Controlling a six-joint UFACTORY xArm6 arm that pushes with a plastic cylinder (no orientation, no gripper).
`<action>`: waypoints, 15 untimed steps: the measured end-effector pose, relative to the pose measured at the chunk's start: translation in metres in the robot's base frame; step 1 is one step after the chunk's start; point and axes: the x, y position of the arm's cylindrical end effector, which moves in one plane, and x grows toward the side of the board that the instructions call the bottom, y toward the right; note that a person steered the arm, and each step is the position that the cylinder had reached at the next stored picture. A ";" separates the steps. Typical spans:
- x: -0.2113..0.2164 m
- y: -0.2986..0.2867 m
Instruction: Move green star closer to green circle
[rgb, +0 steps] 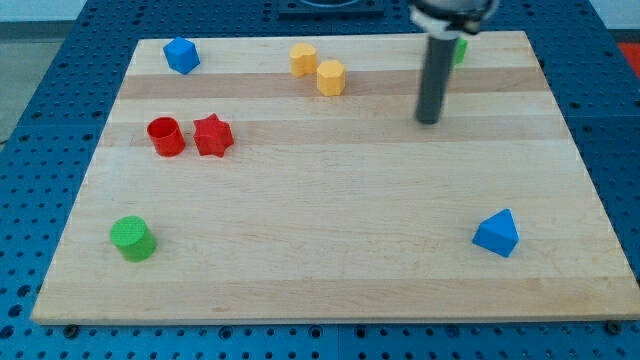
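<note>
The green circle (132, 238) is a short green cylinder near the board's bottom left corner. A green block, likely the green star (460, 50), shows only as a small sliver at the view's top right, mostly hidden behind my rod. My tip (429, 121) rests on the board just below and left of that green block, far to the right of the green circle.
A blue block (181, 55) sits at the top left. Two yellow blocks (303, 59) (331, 77) lie at top centre. A red cylinder (166, 136) and red star (212, 135) sit side by side at left. A blue triangular block (497, 233) lies at bottom right. The wooden board (320, 250) has edges all around.
</note>
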 end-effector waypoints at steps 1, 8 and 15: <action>-0.031 0.117; 0.043 -0.104; 0.011 -0.103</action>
